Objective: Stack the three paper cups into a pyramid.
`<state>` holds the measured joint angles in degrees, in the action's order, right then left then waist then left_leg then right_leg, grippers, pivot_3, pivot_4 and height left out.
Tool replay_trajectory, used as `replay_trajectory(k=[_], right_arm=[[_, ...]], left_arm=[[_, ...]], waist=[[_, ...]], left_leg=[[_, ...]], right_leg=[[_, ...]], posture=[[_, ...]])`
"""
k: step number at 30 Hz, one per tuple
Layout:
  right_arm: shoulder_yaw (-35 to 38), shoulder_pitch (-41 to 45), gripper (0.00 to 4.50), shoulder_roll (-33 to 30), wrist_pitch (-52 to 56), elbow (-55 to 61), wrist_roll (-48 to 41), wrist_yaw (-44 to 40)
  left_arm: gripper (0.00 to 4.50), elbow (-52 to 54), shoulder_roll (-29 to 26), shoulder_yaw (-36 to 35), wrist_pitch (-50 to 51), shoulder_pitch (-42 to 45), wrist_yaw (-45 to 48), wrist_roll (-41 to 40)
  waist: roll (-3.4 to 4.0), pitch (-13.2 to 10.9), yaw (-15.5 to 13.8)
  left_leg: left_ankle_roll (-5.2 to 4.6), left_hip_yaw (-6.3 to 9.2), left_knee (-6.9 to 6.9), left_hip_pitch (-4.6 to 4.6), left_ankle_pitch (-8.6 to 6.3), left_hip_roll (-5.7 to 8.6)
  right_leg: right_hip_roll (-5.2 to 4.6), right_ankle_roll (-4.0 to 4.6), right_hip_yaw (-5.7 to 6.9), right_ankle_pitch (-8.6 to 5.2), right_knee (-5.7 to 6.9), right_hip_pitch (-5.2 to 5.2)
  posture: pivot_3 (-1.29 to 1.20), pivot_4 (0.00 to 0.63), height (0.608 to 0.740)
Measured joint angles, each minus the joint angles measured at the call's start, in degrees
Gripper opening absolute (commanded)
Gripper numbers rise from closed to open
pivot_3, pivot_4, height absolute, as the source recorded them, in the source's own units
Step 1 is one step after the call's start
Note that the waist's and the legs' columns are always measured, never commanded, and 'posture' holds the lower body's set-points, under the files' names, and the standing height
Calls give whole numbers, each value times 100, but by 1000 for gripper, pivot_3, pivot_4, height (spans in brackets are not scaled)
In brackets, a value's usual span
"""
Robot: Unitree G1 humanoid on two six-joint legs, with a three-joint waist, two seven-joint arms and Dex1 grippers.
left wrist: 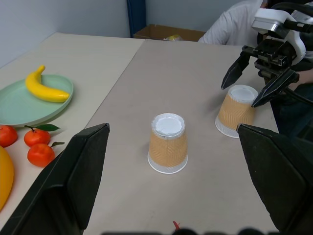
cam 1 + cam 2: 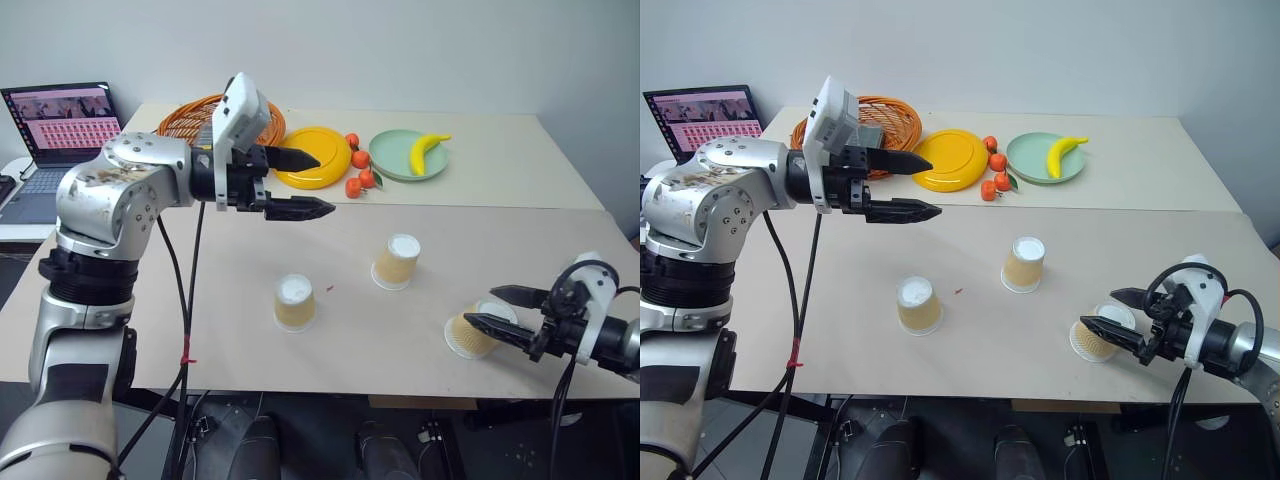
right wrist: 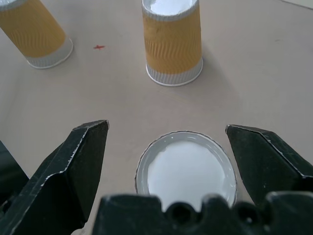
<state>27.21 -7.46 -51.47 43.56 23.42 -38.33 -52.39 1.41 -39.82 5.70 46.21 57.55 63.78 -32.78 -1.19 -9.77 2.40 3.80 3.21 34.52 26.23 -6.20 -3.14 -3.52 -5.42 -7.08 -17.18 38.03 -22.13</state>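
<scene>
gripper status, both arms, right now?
Left gripper: open, holding nothing, raised above the table.
Right gripper: open, fingers either side of the nearest paper cup, not closed on it.

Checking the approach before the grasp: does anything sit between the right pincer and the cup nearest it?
Nothing visible does. The right pincer is open with its fingers on either side of the nearest cup, which stands upside down on the table. The other two cups stand apart, farther along the table.

The laptop [image 2: 60, 140] is cut off by the edge; its screen content is illegible.
</scene>
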Motion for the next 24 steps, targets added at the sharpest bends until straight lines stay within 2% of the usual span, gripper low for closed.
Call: replay_trajectory(k=[8, 11, 14, 15, 24], right_arm=[[-167, -194, 4500, 12, -242, -225, 235, -39], [-166, -189, 3793, 18, -280, -291, 235, -39], [-167, -171, 2842, 22, -299, -305, 232, -23], [-174, -170, 2706, 22, -301, -306, 234, -16], [-296, 291, 2706, -3, -225, -222, 127, 7]], left_arm=[[4443, -5, -16, 0, -4, 0, 20, 121], [4500, -5, -15, 0, -4, 0, 19, 123], [4500, -5, -13, 0, -4, 0, 14, 125], [4500, -5, -13, 0, -4, 0, 9, 128], [4500, -2, -4, -4, -4, 0, -23, 141]], waist=[[0, 0, -1], [0, 0, 4], [0, 0, 4], [0, 0, 2], [0, 0, 12]], left_leg=[[0, 0, 1, 0, 0, 0], [0, 0, 1, 0, 0, 0], [0, 0, 1, 0, 0, 0], [0, 0, 1, 0, 0, 0], [0, 0, 1, 0, 0, 0]], right_leg=[[0, 0, 0, 0, 0, 0], [0, 0, -1, 0, 0, 0], [0, -1, -1, 0, 1, 0], [0, -1, -1, 0, 1, 0], [0, -1, -1, 0, 1, 0]], posture=[[0, 150, 732], [0, 150, 732], [0, 150, 732], [0, 150, 732], [0, 150, 732]])
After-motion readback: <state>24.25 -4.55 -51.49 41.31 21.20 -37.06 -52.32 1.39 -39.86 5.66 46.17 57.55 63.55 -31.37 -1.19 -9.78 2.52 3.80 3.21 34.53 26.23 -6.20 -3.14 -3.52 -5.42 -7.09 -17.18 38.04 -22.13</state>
